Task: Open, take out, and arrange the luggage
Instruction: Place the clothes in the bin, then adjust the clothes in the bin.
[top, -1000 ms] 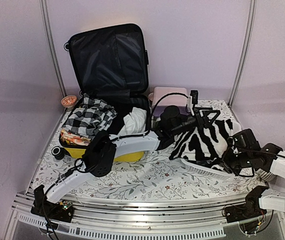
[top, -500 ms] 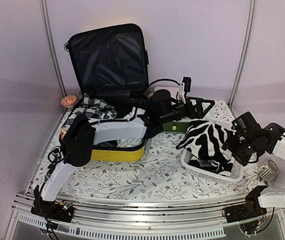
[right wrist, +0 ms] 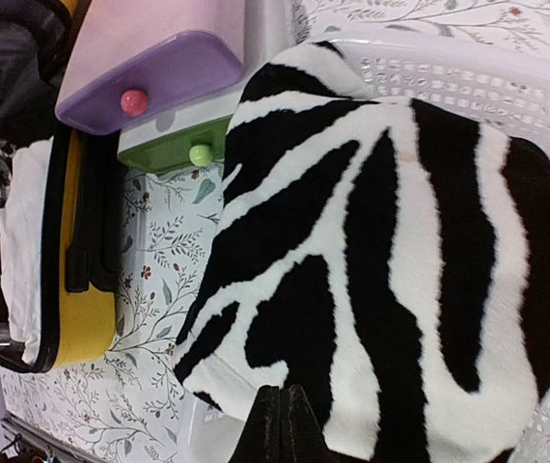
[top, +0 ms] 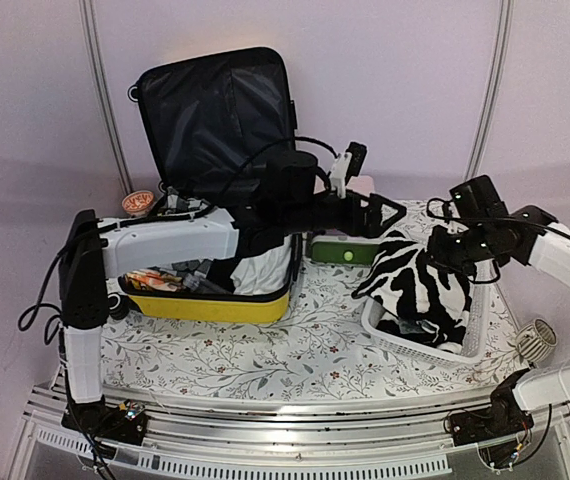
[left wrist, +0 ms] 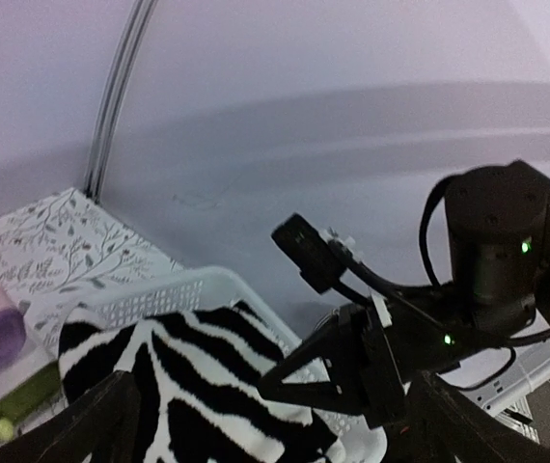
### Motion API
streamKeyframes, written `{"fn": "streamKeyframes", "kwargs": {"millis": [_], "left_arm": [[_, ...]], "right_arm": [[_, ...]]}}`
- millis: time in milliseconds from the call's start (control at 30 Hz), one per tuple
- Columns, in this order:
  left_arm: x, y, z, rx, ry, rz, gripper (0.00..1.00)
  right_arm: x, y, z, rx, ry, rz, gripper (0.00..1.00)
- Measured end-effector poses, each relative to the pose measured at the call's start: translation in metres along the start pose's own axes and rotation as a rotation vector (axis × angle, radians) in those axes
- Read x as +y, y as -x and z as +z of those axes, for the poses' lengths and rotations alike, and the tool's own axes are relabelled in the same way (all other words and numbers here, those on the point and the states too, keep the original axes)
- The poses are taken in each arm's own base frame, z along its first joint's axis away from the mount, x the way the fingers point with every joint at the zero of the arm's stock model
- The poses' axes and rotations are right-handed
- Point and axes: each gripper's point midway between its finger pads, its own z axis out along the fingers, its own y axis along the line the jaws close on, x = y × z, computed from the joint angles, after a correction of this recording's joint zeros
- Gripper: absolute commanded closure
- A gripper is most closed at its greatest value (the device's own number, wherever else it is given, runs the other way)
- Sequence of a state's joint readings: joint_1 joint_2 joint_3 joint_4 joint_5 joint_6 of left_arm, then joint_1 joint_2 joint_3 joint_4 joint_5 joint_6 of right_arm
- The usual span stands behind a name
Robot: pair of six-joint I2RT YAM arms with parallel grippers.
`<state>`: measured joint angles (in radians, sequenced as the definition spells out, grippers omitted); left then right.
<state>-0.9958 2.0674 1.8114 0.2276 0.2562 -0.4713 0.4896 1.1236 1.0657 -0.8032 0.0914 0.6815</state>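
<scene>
Luggage, a glossy yellow hard-shell case (top: 210, 305), lies open at the table's left rear, its black-lined lid upright against the pale lilac wall (top: 395, 80). It sits on a white cloth printed with leafy sprigs (top: 305, 350). My left gripper (top: 390, 214) hangs spread wide by the zebra-striped plush fabric (top: 415, 280) in the white mesh basket (top: 405, 340). My right gripper (top: 443, 245) is pinched closed over that fabric.

A zebra-striped cloth (right wrist: 400, 241) is heaped in the white mesh basket (right wrist: 439, 72) just under the right claw (right wrist: 280, 415). Off to that claw's left, a pink-and-green drawer box (right wrist: 159, 68) sits on the flowered surface (right wrist: 159, 280).
</scene>
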Motion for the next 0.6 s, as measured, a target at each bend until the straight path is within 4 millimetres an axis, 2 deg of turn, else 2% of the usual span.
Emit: {"fn": "streamKeyframes", "kwargs": {"millis": [100,200,333,500,600], "left_arm": [[0.013,-0.033,-0.018,0.105,0.071,-0.046,0.02],[0.026,-0.065,-0.033,0.189,0.129,-0.106,0.02],[0.04,-0.107,-0.039,0.294,0.188,-0.186,0.02],[0.053,-0.152,-0.02,0.411,0.238,-0.239,0.02],[0.059,-0.186,-0.014,0.484,0.271,-0.269,0.02]], "right_arm": [[0.012,-0.001,0.032,0.057,0.027,-0.034,0.99],[0.005,0.0,0.052,0.08,0.028,-0.017,0.99],[-0.03,0.002,0.062,0.071,-0.018,0.053,0.99],[-0.077,-0.024,0.062,0.086,-0.092,0.121,0.99],[-0.103,-0.035,0.06,0.08,-0.137,0.174,0.99]]}}
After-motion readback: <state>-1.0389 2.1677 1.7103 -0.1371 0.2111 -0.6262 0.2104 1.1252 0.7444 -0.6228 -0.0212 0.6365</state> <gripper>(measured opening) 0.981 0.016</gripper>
